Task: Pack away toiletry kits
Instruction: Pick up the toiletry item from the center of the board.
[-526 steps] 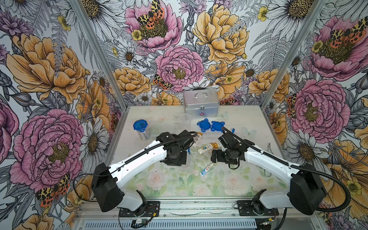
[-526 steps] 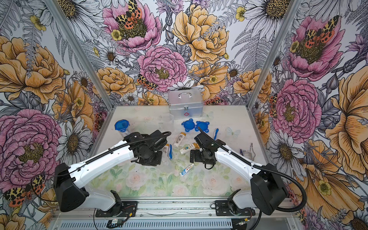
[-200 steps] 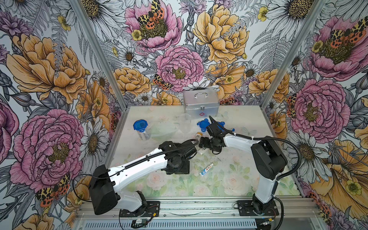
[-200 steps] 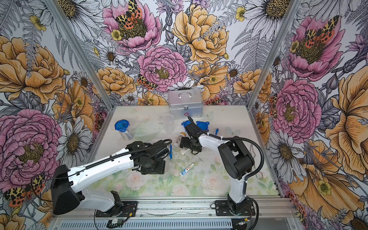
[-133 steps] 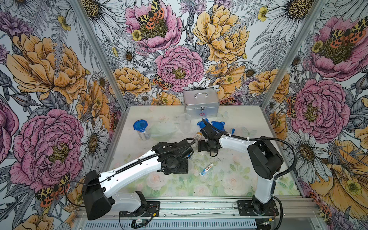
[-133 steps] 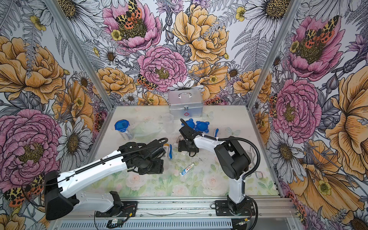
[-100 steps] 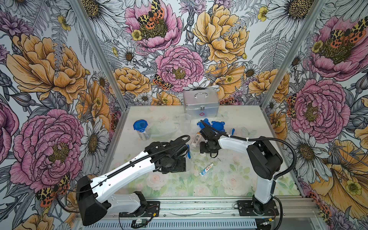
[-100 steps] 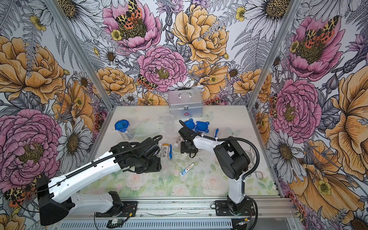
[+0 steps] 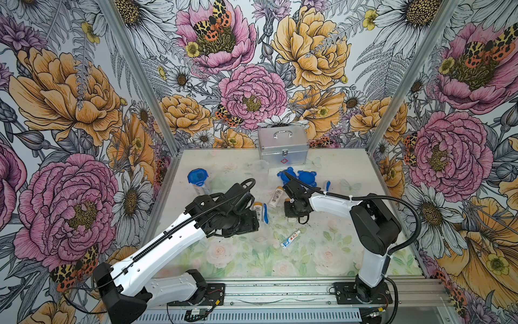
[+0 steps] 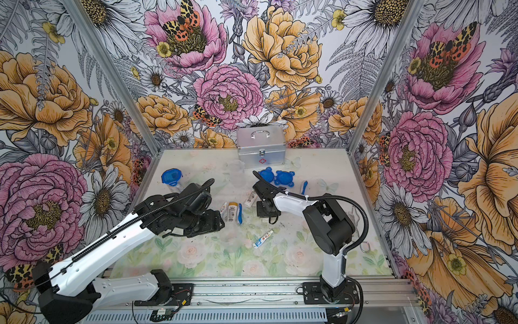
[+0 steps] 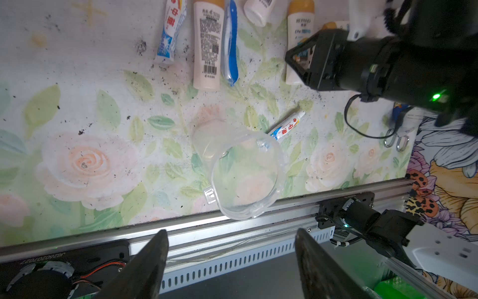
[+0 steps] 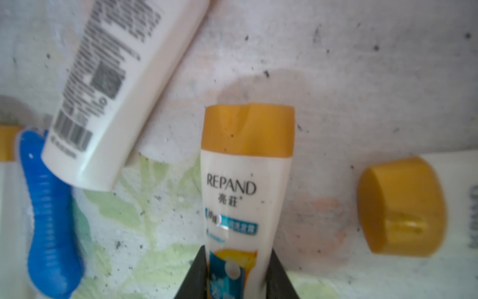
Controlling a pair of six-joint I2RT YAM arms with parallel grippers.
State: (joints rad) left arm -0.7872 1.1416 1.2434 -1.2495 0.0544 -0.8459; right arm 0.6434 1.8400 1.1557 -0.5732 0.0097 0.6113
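Since the right wrist view sits so close, the right end effector point(image 12: 236, 284) is easy to read: its dark fingers point(image 12: 194, 282) are pinched onto the lower half of a white REPAND bottle point(image 12: 247, 181), with the orange cap pointed away from the wrist. That bottle is not lifted off the desk point(image 12: 362, 64) yet. A second white bottle point(image 12: 116, 77) is seen lying barcode-up close by, next to a blue toothbrush point(image 12: 51, 220). An orange-capped bottle point(image 12: 398, 207) is laid apart on the opposite side.

The left end effector point(image 11: 231, 233) is spread wide with nothing held. A clear plastic cup point(image 11: 240, 168) stands upright near it, with a small toothpaste tube point(image 11: 287, 126) right by the rim.

Farther back, in both top views, two loose blue lids point(image 9: 307, 177) are laid side by side before the silver case point(image 9: 282, 150). A lidded cup point(image 9: 198, 177) is parked toward the left arm's side.
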